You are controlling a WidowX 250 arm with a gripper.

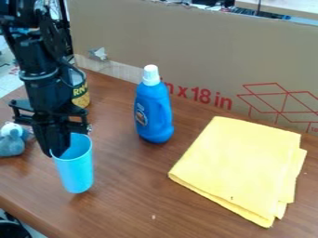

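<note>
The pincer [56,153] pointed downward at the left of the camera view, its tips at the left rim of the light blue cup [77,169]. The pincer was not wide open, its fingers close together, but the pictures did not allow its opening to be determined further: narrow or closed on the cup wall could not be told. The cup stood upright, mouth up, on the brown wood-grain tabletop [130,200], near its front left edge. To the left of the pincer, near that edge, was a grey-blue soft toy [11,142]. Behind the arm [43,69], and partly hidden by it, stood a can [82,98] with a yellow lower part. To the right of the cup and farther back, a blue bottle [153,111] with a white cap [151,74] stood upright, well apart from the pincer. To the right of the bottle and nearer the camera, a folded yellow cloth [239,169] lay flat. A cardboard panel [186,42] with red print stood upright along the rear of the tabletop.
</note>
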